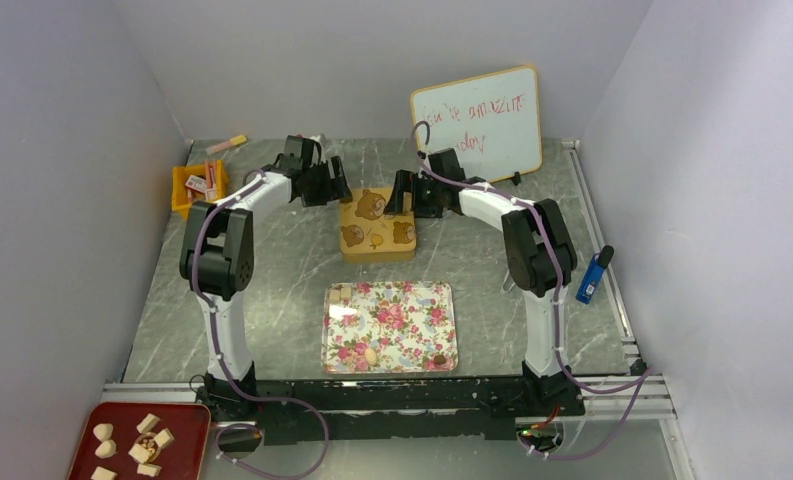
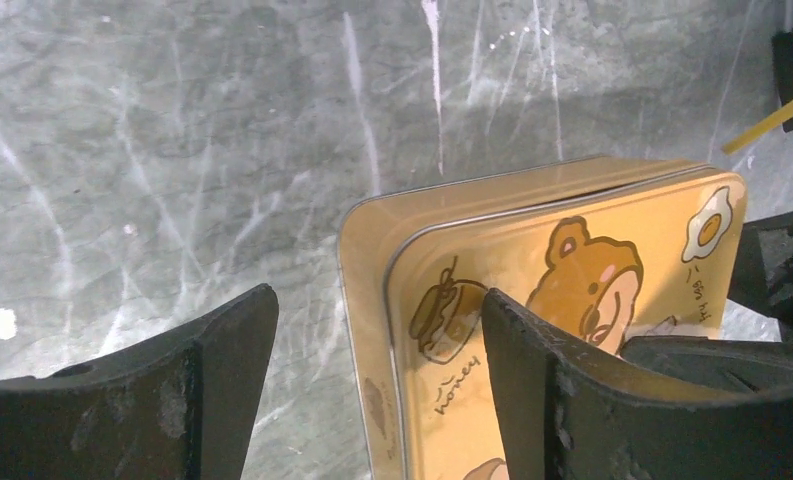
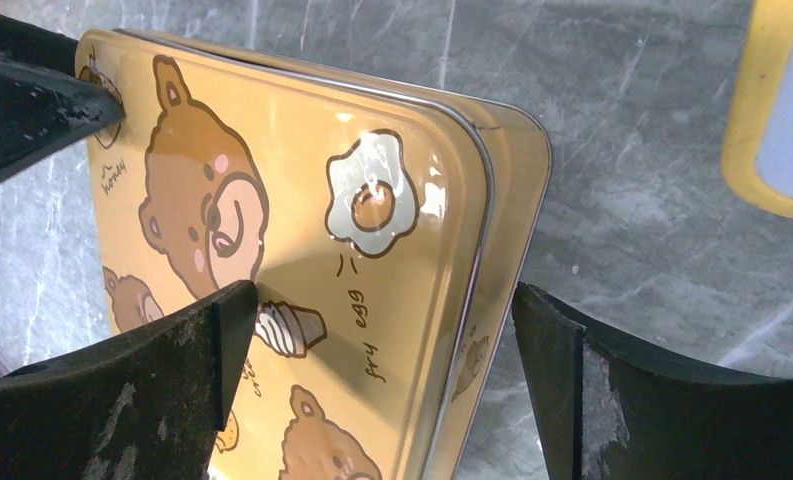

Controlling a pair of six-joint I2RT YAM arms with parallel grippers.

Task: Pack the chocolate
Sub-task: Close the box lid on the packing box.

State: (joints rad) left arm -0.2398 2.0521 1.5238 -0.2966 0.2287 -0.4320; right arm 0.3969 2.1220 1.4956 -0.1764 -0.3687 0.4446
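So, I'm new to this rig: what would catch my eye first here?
The yellow bear tin at mid-table, lid on, with the left gripper and right gripper both open, each straddling one far corner. In front lies the floral tray with a few chocolate pieces on it; more cream pieces sit on the red tray at the near left.

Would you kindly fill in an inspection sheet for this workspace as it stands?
Surface: grey marbled table.
Job's things: bear tin, lid shut, centre; few chocolate pieces on floral tray; more on red tray near left base.
Clutter: orange bin of packets, marker, whiteboard, blue object.
Grippers: left gripper and right gripper open, fingers astride tin edges.
Cables: purple cables along arms, looping at bases.
Surroundings: white walls.
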